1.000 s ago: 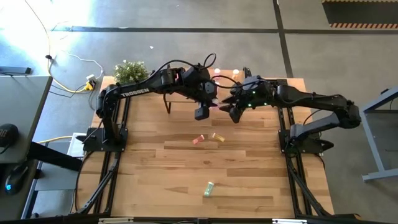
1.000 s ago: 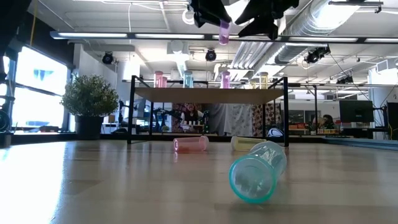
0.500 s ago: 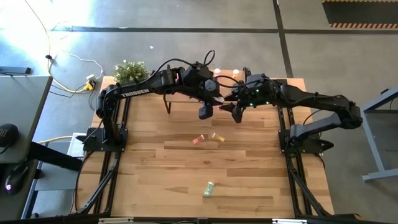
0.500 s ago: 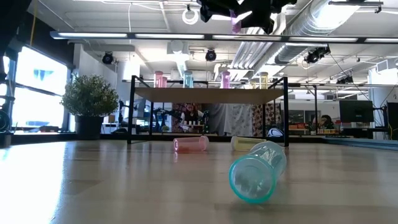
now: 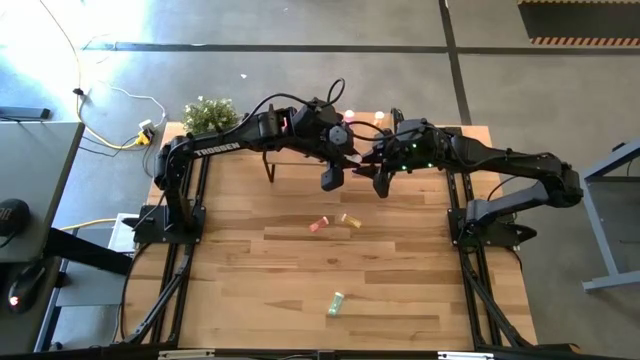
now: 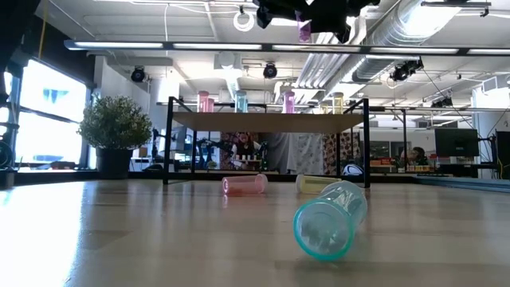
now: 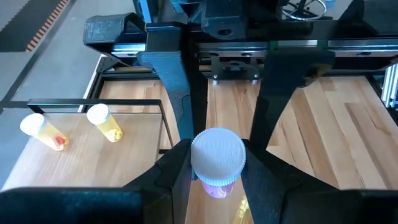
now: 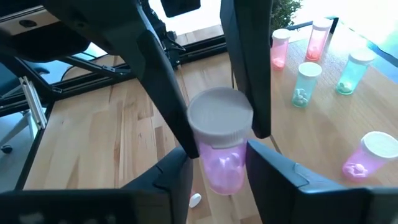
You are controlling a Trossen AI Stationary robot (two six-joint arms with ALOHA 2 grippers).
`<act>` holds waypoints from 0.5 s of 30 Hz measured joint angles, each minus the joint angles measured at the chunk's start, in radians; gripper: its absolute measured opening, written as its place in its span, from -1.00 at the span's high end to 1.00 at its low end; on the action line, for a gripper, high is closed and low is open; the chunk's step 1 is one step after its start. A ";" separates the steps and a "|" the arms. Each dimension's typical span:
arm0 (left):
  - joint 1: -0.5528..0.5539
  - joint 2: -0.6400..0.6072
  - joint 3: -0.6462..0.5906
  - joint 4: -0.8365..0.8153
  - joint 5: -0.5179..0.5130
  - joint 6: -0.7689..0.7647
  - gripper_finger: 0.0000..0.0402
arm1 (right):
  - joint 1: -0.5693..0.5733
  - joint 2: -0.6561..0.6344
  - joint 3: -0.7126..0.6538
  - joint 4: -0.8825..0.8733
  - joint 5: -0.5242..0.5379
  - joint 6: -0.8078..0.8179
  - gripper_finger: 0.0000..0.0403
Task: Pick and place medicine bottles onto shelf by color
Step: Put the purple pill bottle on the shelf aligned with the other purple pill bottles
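Translucent pink cylindrical bottle w/ white ribbed cap.

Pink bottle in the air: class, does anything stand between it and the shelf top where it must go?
Nothing visible does. The pink bottle hangs higher than the shelf, gripped by the left claw, with the right claw at it too. Only open air separates them. Other bottles stand on the shelf, with bare wood beside them.

2 arms, 1 shelf carrying 7 upright bottles, 3 bottles lying on the tabletop (1 more held aloft).
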 joint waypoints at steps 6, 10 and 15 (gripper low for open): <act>0.000 0.000 0.000 -0.009 0.002 -0.022 0.44 | 0.000 0.000 0.000 -0.002 0.002 -0.001 0.42; 0.000 0.000 0.000 -0.010 0.002 -0.027 0.44 | 0.000 0.000 0.000 -0.003 0.002 -0.002 0.49; 0.000 0.000 0.000 -0.011 0.002 -0.029 0.44 | 0.000 0.000 0.000 -0.003 0.002 0.000 0.60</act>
